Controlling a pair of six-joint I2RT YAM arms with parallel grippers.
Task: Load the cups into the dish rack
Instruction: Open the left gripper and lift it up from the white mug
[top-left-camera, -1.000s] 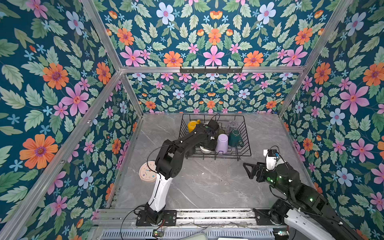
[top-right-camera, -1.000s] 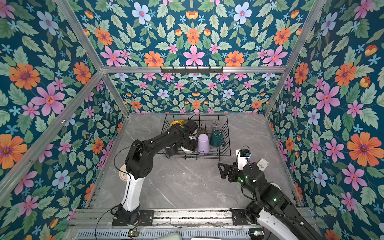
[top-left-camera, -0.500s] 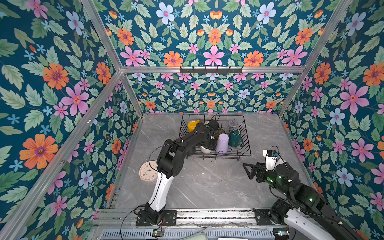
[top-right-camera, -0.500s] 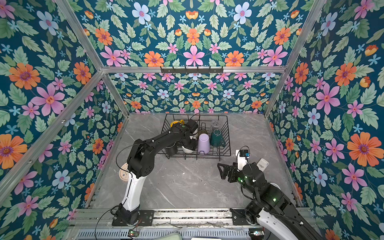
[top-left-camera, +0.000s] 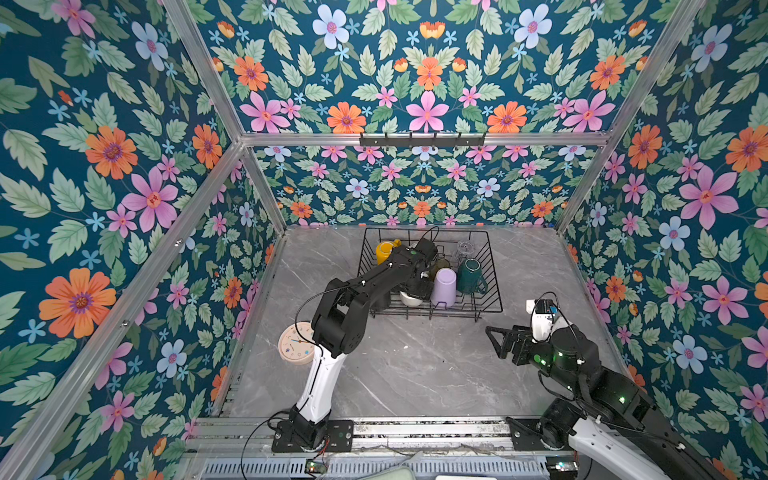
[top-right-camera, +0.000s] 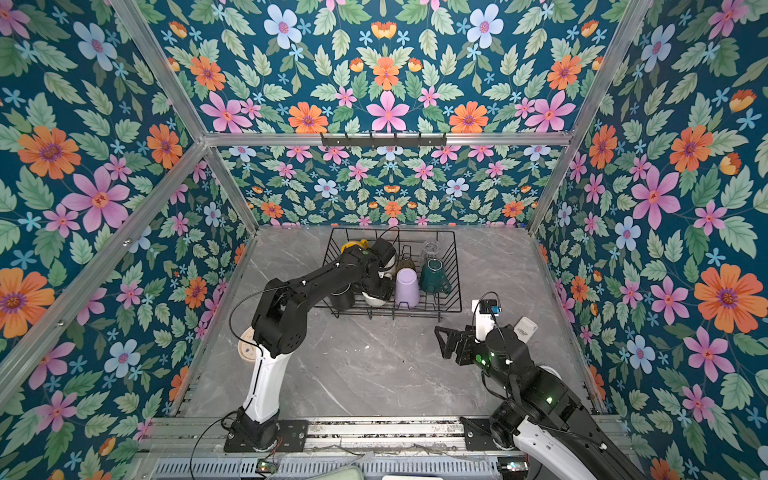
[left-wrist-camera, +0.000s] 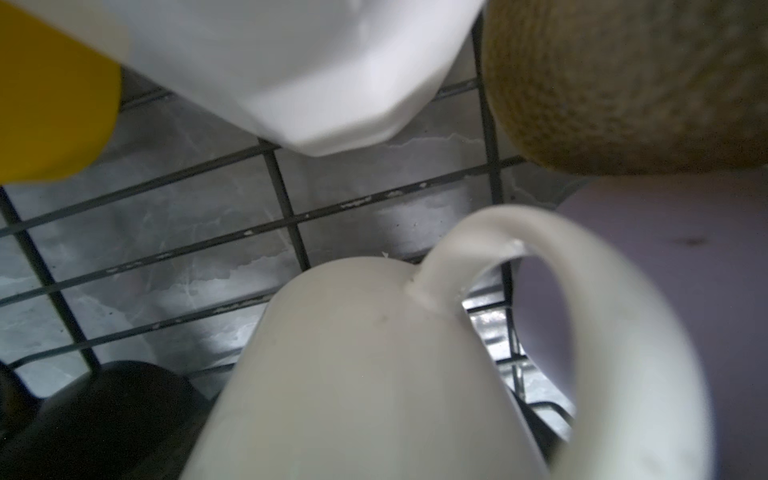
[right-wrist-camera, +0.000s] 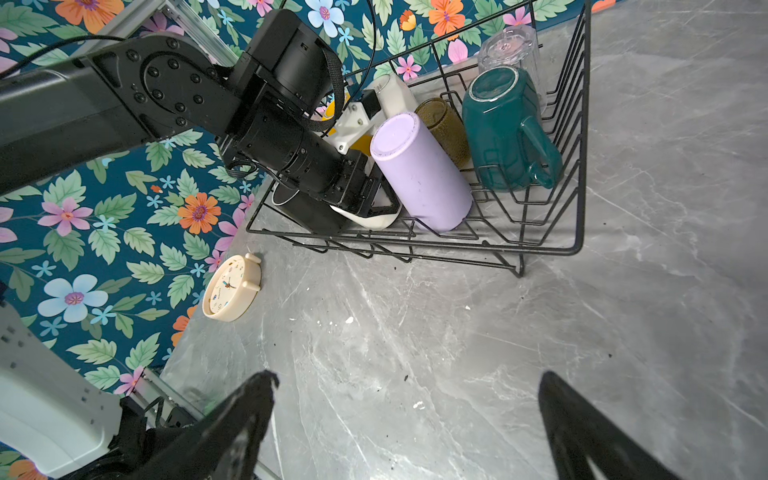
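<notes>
The dish rack (top-left-camera: 497, 291) stands at the far middle of the desk (top-left-camera: 415, 374) with eight cups inside. Along its back sit the yellow mug (top-left-camera: 384, 251), the cream mug (right-wrist-camera: 392, 95), the olive tumbler (right-wrist-camera: 444, 129) and, in the far right corner, the clear glass (right-wrist-camera: 509, 50) with its base up. Nearer the front are the dark green mug (right-wrist-camera: 503, 129), upended with its handle showing, and the lilac tumbler (right-wrist-camera: 419, 174), base up and leaning. The white mug (right-wrist-camera: 374, 220) and the black mug (top-right-camera: 343, 299) share the front left corner.

In the left wrist view the white mug (left-wrist-camera: 353, 374) is smooth, rounded and pale, with a thick looped handle, resting on the rack's wires just beside the lilac tumbler.

The left fingers (right-wrist-camera: 384, 201) are down in the rack, spread wide right over the white mug. Whether they press on it I cannot tell.

The right fingers (right-wrist-camera: 249, 415) are spread fully and empty, above bare desk, well apart from the rack.
</notes>
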